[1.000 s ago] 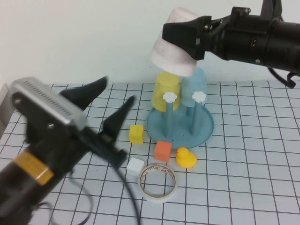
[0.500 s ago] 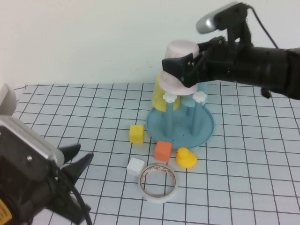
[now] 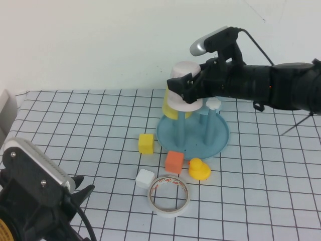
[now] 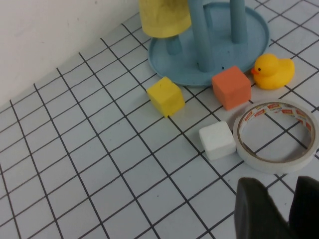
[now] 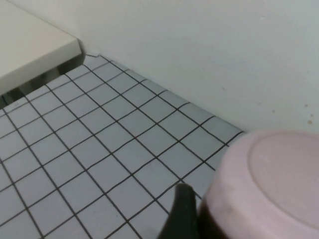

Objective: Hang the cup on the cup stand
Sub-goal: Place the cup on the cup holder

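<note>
Nearest to us, the left gripper (image 3: 75,188) is well above the near left corner of the table, well apart from the work; its fingers are close together and hold nothing. A little further we see the tape roll (image 3: 169,195), with the white cube (image 3: 144,177) just beside it, then the orange cube (image 3: 174,161) and the yellow duck (image 3: 199,168) at the near edge of the cup stand (image 3: 220,138), and the yellow cube (image 3: 146,143) to the left of it.

Further still, the right gripper (image 3: 186,89) reaches in from the right and is closed on the cup (image 3: 184,86), which is upside down, right above the front left peg of the stand. The yellow cup (image 3: 170,104) hangs on a peg behind it.

We judge that the placing step is in hand. The next move needs a straight descent, so that the peg enters the mouth of the cup, and then the jaws must open without touching the yellow cup.
</note>
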Available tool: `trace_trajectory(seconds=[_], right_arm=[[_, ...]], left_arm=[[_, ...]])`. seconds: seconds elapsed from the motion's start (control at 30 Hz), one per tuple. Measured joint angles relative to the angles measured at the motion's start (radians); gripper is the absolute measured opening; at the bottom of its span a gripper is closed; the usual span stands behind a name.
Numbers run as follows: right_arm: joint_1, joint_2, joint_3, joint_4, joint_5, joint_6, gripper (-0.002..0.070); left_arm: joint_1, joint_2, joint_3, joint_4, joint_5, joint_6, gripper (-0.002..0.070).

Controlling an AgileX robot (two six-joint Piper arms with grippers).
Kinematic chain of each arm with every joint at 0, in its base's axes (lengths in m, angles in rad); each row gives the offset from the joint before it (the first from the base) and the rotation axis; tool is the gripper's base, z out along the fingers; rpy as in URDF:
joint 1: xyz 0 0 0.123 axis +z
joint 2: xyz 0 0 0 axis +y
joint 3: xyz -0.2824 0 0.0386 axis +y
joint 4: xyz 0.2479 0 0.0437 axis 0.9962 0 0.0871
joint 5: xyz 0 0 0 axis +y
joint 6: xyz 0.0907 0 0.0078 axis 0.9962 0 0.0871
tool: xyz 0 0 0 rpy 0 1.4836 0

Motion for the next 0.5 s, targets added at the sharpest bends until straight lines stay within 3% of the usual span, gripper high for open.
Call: trace_trajectory(seconds=[0.27, 0.4, 0.5], right_arm=[[0.0, 0.07, -0.054, 0.004, -0.014, 0.0, 0.0597], [0.0, 0.093, -0.054, 0.004, -0.014, 0.0, 0.067], [0.0, 0.101, -0.054, 0.004, -0.014, 0.0, 0.0685]], left_arm=[[0.0, 0.0, 0.0, 0.031, 0.014, 0.0, 0.0144], [0.0, 0.0, 0.0, 0.037, 0.018, 0.0, 0.0144], [0.0, 0.0, 0.0, 0.039, 0.021, 0.0, 0.0144]])
